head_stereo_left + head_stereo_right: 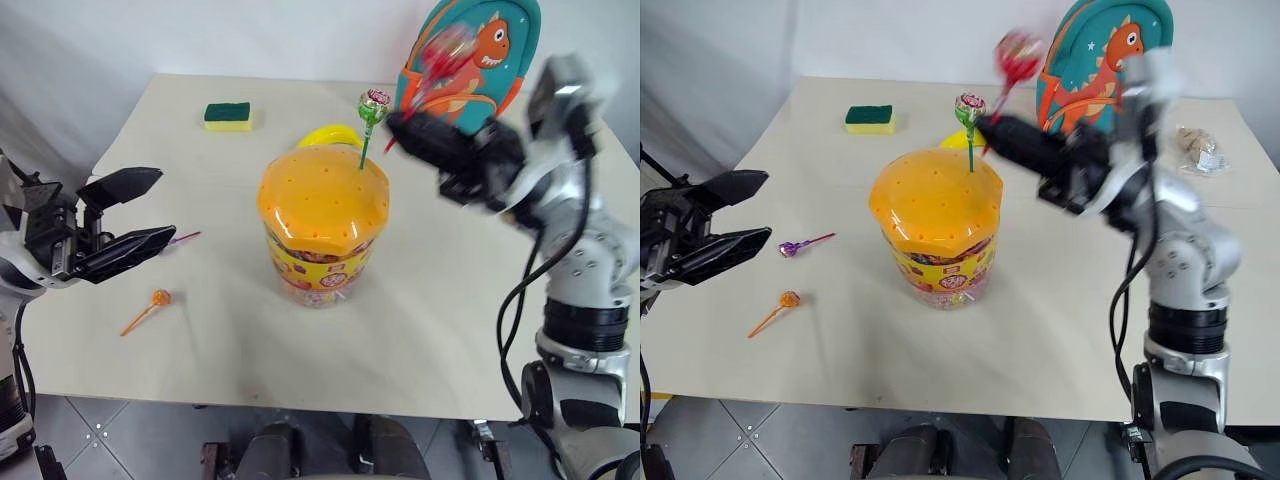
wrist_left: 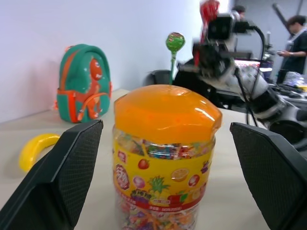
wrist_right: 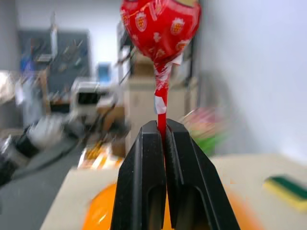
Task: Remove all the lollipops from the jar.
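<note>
The jar, with a domed orange lid and a yellow printed body, stands upright mid-table. A green lollipop stands with its stick in a hole in the lid. My right gripper hovers just above the lid's far right side, shut on the stick of a red lollipop, which is clear of the jar. My left gripper hangs open to the left of the jar, apart from it. A purple lollipop and an orange lollipop lie on the table at the left.
A yellow banana lies just behind the jar. At the back are a green-and-yellow sponge and a teal dinosaur backpack. A clear packet lies at the far right. A person stands beyond the table.
</note>
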Robot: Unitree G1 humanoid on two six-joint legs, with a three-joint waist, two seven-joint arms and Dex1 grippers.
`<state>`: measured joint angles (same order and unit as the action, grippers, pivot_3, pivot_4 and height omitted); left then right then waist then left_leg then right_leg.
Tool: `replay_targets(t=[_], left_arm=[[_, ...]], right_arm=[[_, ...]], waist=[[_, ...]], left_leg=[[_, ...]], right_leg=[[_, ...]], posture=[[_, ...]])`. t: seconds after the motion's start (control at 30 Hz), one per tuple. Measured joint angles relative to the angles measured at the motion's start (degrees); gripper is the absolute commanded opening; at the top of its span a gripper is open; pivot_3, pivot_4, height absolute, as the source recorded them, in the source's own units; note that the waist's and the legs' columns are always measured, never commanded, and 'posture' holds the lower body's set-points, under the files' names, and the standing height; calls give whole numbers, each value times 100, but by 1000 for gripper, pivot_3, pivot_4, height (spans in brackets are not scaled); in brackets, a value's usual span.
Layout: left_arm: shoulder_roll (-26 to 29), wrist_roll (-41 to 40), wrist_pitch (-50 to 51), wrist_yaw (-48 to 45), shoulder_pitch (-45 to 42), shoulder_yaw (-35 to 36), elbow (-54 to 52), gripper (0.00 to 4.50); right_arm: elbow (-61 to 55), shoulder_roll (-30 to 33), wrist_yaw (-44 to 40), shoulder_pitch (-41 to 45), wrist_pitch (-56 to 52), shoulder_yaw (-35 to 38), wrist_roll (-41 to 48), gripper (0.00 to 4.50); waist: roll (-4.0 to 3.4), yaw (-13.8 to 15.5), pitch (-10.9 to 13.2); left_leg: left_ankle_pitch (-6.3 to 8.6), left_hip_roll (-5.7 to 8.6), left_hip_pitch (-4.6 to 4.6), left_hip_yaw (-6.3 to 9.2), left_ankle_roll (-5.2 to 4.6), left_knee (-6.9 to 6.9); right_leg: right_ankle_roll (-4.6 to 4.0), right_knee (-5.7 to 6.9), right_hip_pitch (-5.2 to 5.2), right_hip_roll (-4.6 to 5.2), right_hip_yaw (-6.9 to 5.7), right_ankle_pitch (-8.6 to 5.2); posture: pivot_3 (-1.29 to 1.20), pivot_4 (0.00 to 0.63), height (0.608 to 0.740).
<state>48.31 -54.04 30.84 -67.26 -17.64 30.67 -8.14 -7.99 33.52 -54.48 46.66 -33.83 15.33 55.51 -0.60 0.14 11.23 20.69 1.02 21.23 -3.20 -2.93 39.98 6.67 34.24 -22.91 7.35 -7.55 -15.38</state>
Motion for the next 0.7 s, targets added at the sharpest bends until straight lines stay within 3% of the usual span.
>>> replay_targets(t=[0.17, 0.33, 0.43, 0.57, 0.7], left_arm=[[196, 404, -266, -433, -48, -470, -9, 4500], [217, 543, -374, -839, -173, -992, -137, 4500], [236, 514, -354, -958, -211, -1026, -118, 4500], [257, 701, -428, -1126, -209, -1172, -33, 4500], [257, 740, -453, -1153, -210, -1180, -28, 4500]], right_arm=[[592, 1700, -207, -737, -278, 420, -546, 21], [1115, 2949, -244, -2814, 192, 33, -2370, 21], [1043, 3044, -71, -3481, 103, -283, -2995, 21], [954, 3045, 188, -3579, -371, -600, -3321, 21], [1099, 3000, 247, -3568, -660, -828, -3463, 905]], waist=[[3, 11, -2], [0, 51, 0], [-7, -21, 1], [-16, -37, 0], [-16, 1, 0]], left_leg=[[2, 2, 1, -13, -3, -7], [0, -4, -4, -34, -6, -6], [-2, -16, -18, -49, -3, -4], [-1, -27, -25, -53, 5, -3], [-1, -24, -9, -37, 5, -1]], right_leg=[[1, -12, 2, 6, 1, 0], [5, -13, 3, 6, 2, 2], [5, -5, 3, 8, 3, 2], [2, -4, 3, 7, 7, 0], [2, -14, 3, 7, 15, 0]], posture=[[0, 150, 740], [0, 150, 740], [0, 150, 740], [0, 150, 740], [0, 150, 740]])
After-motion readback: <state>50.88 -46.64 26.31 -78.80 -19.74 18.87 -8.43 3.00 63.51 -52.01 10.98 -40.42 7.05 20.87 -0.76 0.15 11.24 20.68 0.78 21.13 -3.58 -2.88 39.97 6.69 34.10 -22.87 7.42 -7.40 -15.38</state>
